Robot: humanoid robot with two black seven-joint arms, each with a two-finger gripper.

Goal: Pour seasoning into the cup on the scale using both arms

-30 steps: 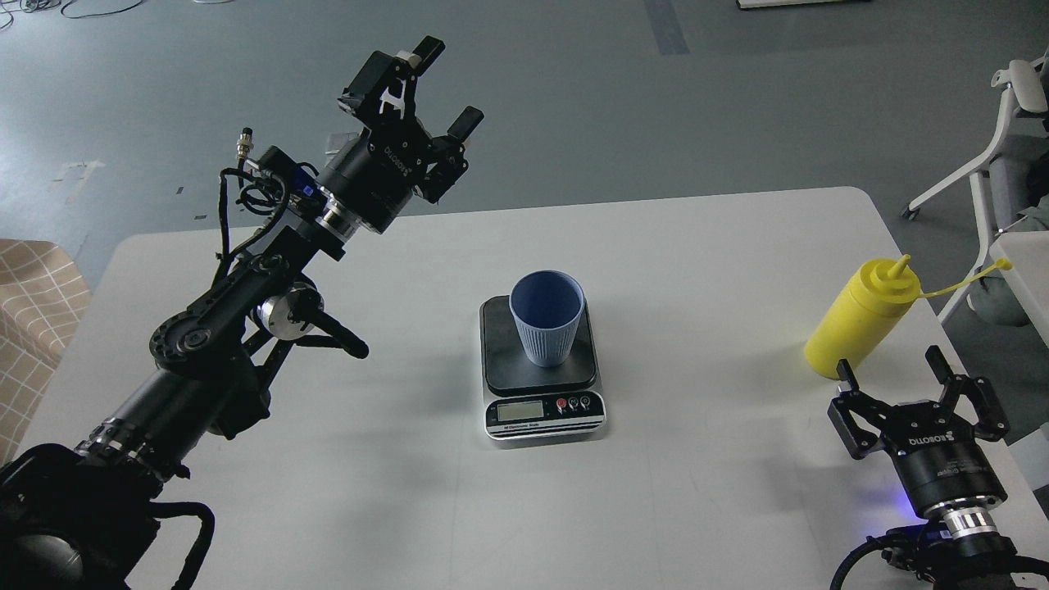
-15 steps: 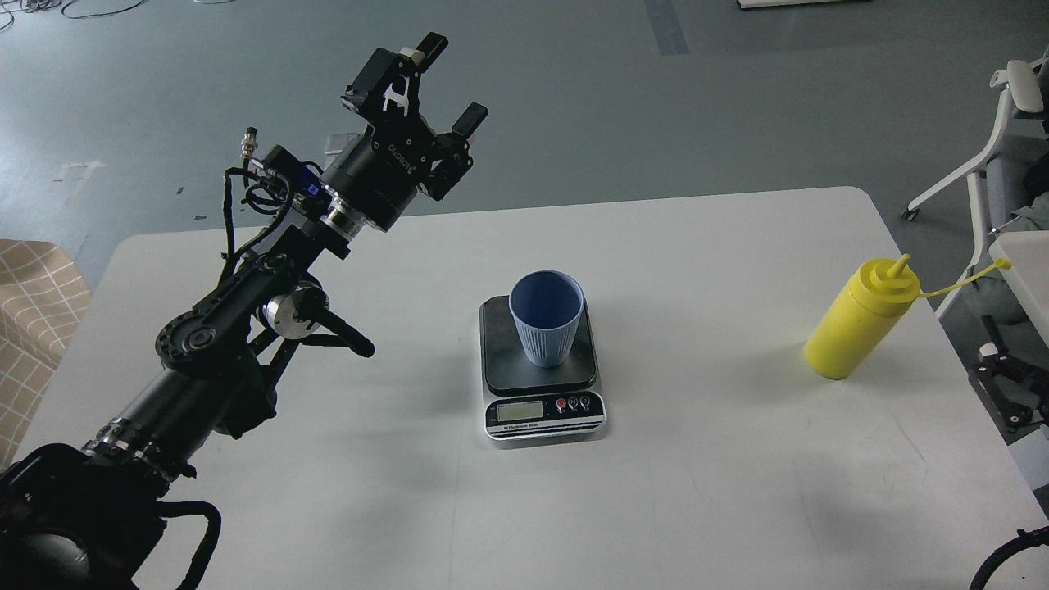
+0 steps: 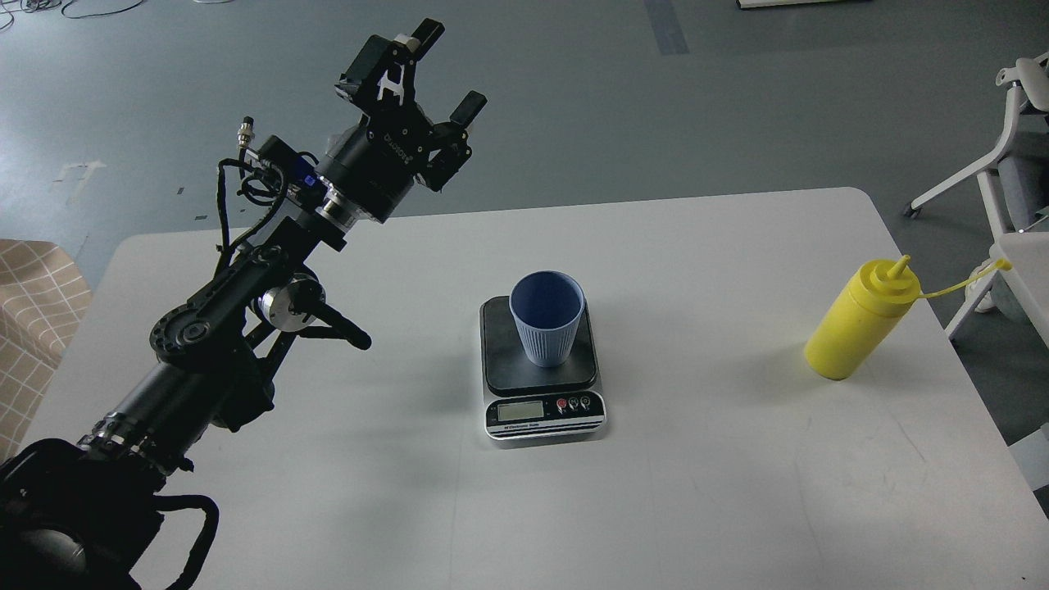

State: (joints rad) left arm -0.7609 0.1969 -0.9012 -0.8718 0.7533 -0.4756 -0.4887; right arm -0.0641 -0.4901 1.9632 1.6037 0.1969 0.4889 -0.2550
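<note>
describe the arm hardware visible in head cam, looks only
Only the left arm shows: matte black jointed links, a silver disc at one joint, a silver ring at the wrist, loose black cables looped alongside, a small blue-lit module and a metal connector plug. Its left gripper is black with white lettering on the body and a pale pad on one fingertip. The right arm is out of view.

I am working in what looks like a lab or test room rather than a home. The white table (image 3: 705, 459) stands on a bare grey floor (image 3: 574, 106) with a strip of tape (image 3: 665, 26) and loose cables (image 3: 49, 8) at the far edge, and a white office chair (image 3: 996, 156) sits off to the right. My left arm (image 3: 221, 311), black with exposed cabling, reaches over the table.
</note>
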